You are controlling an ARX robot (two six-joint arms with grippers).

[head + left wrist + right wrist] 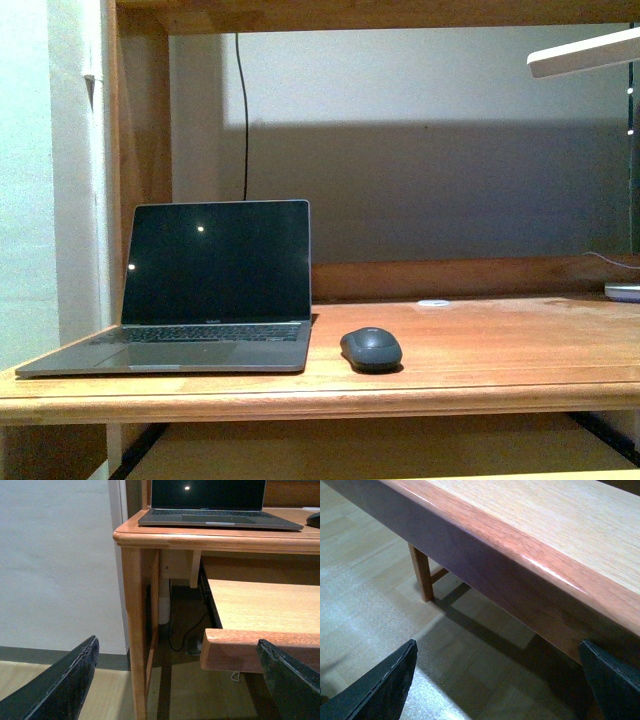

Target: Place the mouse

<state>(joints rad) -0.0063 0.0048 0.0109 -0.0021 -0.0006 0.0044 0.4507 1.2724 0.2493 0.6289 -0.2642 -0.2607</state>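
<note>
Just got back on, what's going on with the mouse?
Nothing is holding the mouse; it lies on the desk just right of the open laptop. The left hand and right hand are both open and empty, down low by the pull-out shelf, neither near the mouse.

Quick count: one desk (500,350), one laptop (215,290), one mouse (371,348) and one little white disc (434,302). Also one lamp (585,52), one black cable (243,110) on the back wall, and one pull-out shelf (260,610) underneath.
</note>
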